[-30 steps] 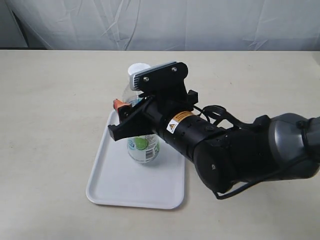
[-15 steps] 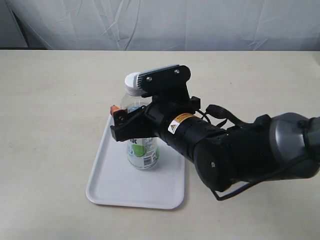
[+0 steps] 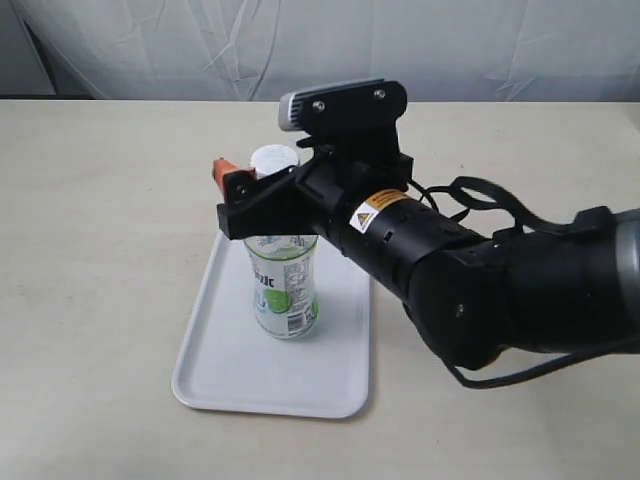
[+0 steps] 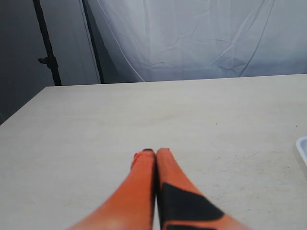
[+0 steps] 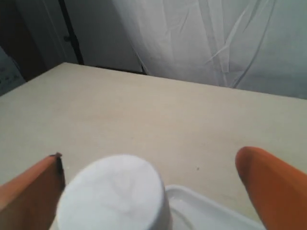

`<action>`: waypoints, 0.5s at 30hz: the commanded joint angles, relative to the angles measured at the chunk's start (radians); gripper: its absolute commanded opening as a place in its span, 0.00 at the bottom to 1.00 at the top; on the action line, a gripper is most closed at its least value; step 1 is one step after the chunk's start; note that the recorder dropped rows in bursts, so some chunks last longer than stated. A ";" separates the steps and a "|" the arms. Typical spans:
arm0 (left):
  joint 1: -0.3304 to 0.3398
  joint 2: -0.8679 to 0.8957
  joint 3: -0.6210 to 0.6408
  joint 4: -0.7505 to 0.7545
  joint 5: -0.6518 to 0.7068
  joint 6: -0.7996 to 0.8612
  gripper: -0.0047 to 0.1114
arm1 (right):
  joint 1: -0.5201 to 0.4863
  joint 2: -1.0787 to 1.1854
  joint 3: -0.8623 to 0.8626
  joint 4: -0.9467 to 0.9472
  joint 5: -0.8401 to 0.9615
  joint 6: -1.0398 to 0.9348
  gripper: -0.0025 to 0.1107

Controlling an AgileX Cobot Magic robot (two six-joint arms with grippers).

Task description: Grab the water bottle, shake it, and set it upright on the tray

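Note:
The water bottle [image 3: 285,292], clear with a white cap and a lime label, stands upright on the white tray [image 3: 262,382]. My right gripper [image 3: 256,192] hovers at cap height, open. One finger passes in front of the bottle's neck and the other lies behind it. In the right wrist view the white cap [image 5: 113,194] sits between the two spread orange fingers [image 5: 272,188] of the right gripper [image 5: 151,156], touching neither, with the tray's rim [image 5: 207,207] beyond it. My left gripper [image 4: 156,152] is shut on nothing, above bare table.
The tray lies on a pale beige table [image 3: 100,220] with a white curtain [image 3: 320,45] behind. A corner of the tray [image 4: 303,146] shows at the edge of the left wrist view. A black stand [image 4: 48,48] rises past the table's far corner.
The right gripper has let go of the bottle's body and risen to cap height. The bottle still stands upright on the tray.

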 commanded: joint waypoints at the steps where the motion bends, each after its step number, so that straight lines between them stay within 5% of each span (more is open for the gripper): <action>1: 0.001 -0.005 0.002 0.002 -0.004 -0.008 0.04 | 0.001 -0.068 -0.003 -0.018 -0.029 -0.010 0.86; 4: 0.001 -0.005 0.002 0.002 -0.004 -0.008 0.04 | 0.001 -0.123 -0.003 -0.018 -0.043 -0.014 0.83; 6: 0.001 -0.005 0.002 0.002 -0.004 -0.008 0.04 | 0.001 -0.160 -0.003 0.013 -0.051 -0.053 0.71; 11: 0.001 -0.005 0.002 0.001 -0.004 -0.008 0.04 | 0.001 -0.280 -0.003 0.183 -0.030 -0.394 0.03; 15: 0.001 -0.005 0.002 0.001 -0.004 -0.008 0.04 | -0.013 -0.389 -0.003 0.483 0.067 -0.698 0.04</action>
